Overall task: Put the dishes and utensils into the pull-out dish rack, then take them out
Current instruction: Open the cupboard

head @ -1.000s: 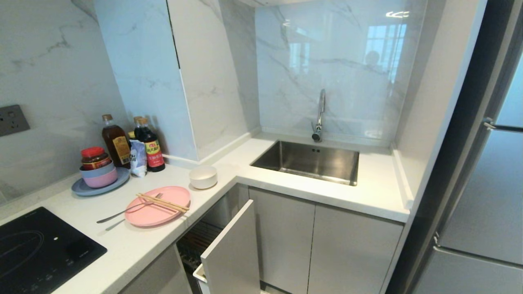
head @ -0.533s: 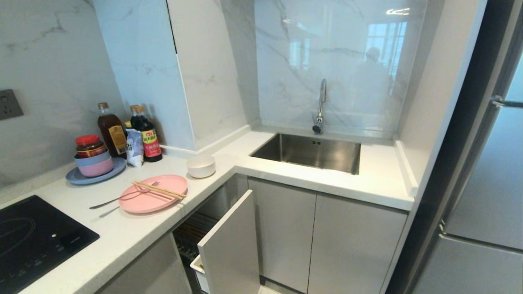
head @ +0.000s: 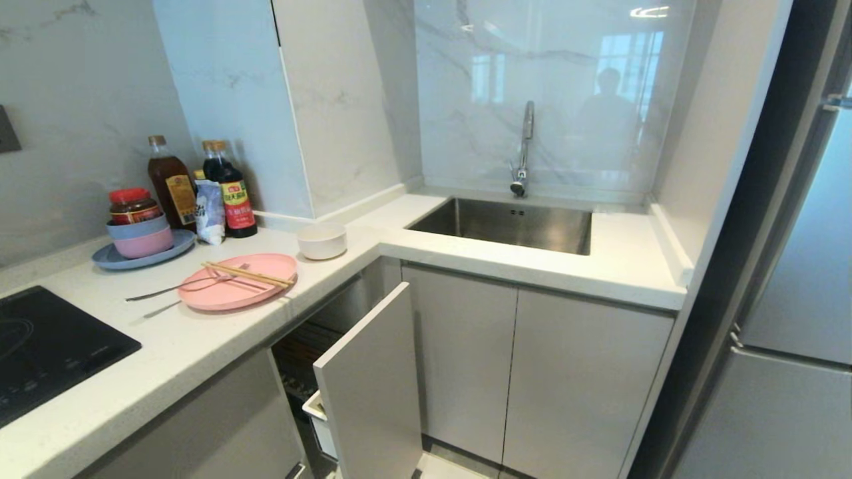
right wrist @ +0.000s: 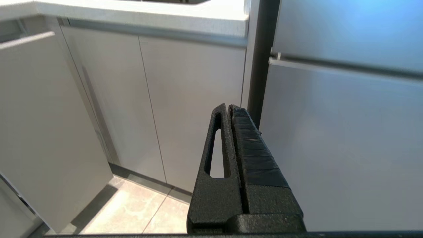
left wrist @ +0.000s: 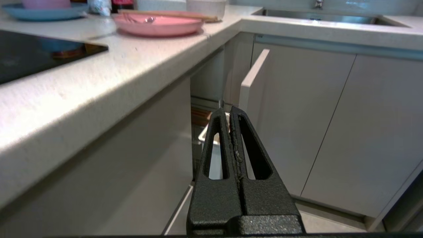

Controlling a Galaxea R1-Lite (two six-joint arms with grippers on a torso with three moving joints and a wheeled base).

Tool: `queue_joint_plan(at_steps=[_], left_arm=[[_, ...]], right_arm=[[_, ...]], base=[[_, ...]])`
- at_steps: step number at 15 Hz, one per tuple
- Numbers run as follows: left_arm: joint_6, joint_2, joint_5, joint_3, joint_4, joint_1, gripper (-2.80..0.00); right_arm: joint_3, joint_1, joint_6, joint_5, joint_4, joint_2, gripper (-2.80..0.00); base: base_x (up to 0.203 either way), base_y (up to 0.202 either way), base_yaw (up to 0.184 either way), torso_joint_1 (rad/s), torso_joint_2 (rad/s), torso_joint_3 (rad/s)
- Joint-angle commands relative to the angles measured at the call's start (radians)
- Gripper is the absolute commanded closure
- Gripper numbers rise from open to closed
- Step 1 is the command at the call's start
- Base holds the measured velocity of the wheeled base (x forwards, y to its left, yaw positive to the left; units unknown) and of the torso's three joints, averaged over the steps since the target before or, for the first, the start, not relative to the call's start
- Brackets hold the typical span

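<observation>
Glossy marble wall (head: 86, 100), brushed steel sink (head: 532, 226), wooden chopsticks (head: 247, 274), speckled stone counter (head: 166, 346).

A steel sink (head: 506, 225) with a faucet (head: 522, 150), sauce bottles (head: 200, 186) and a black cooktop (head: 40, 346).

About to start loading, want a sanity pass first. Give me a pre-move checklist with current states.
1. Pull-out dish rack pulled out: ok, its grey front stands clear of the cabinet.
2. Rack slots free: cannot tell, the front hides most of the basket.
3. Pink plate on the counter near the edge above the rack: ok.
4. Chopsticks and fork resting on the plate: not ok for lifting the plate first; move them first.
5. Speckled bowl upright beside the plate: ok.
6. Left gripper and right gripper empty: ok, both shut on nothing, below counter level.
</observation>
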Motion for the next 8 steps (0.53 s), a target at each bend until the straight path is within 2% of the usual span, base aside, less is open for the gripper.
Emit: queue_joint_plan(at_steps=[1, 5, 8], left_arm=[[0.000, 0.000, 0.000, 0.000, 0.000, 0.000, 0.00], [0.000, 0.000, 0.000, 0.000, 0.000, 0.000, 0.00], [0.000, 0.000, 0.000, 0.000, 0.000, 0.000, 0.00]], right_arm=[[0.000, 0.000, 0.000, 0.000, 0.000, 0.000, 0.00], [0.000, 0.000, 0.000, 0.000, 0.000, 0.000, 0.00], [0.000, 0.000, 0.000, 0.000, 0.000, 0.000, 0.00]], base=[[0.000, 0.000, 0.000, -0.232, 0.53, 0.285], [0.000, 0.000, 0.000, -0.218, 0.50, 0.276], [0.000, 0.000, 0.000, -0.086, 0.19, 0.107]])
